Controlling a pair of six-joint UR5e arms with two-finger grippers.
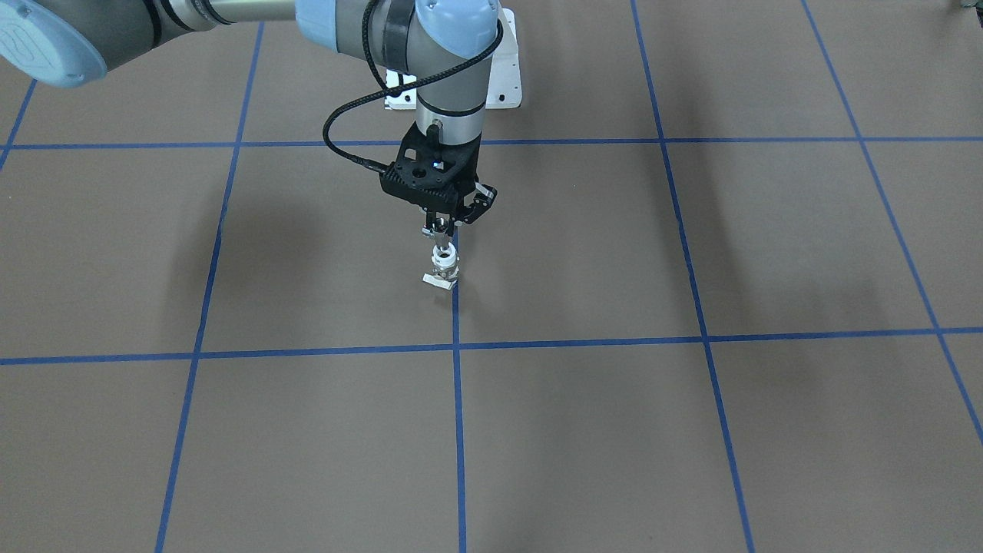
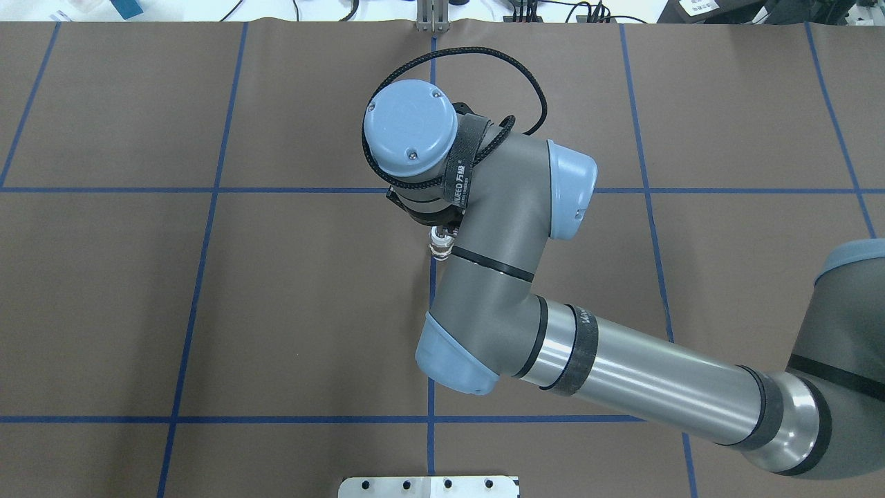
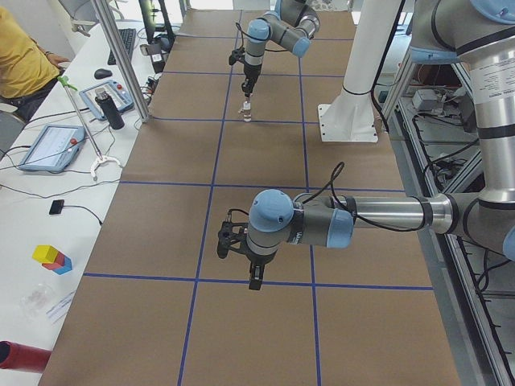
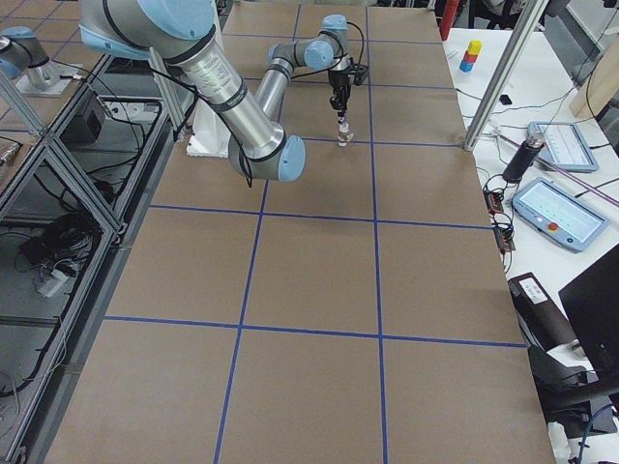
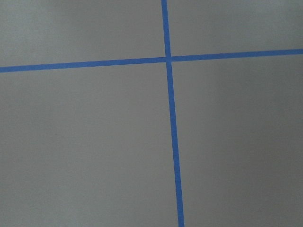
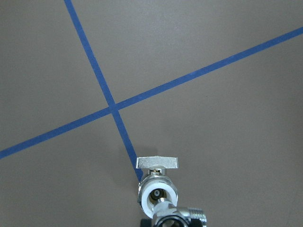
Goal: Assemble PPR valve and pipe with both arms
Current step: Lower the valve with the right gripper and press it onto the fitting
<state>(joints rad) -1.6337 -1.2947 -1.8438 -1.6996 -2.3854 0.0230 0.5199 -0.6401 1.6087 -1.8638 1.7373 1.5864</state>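
The PPR valve [image 1: 444, 266] is held upright in my right gripper above a blue tape line at mid-table, white collar up and flat handle tab low on its side. It also shows in the right wrist view [image 6: 158, 191], the overhead view [image 2: 440, 243] and both side views [image 3: 246, 112] [image 4: 342, 135]. My right gripper [image 1: 439, 230] points straight down over it, fingers close together on the pipe [image 6: 168, 221], a short metal stub with a dark bore right at the collar. My left gripper [image 3: 254, 281] hangs over bare table far from the valve. I cannot tell whether it is open or shut.
The white bolted pedestal [image 1: 503, 77] stands behind the valve near the robot's side. A desk with tablets [image 3: 48, 145] and a seated person [image 3: 20, 64] runs along the table's far edge, behind an aluminium post [image 3: 121, 56]. Blue tape lines grid the brown table.
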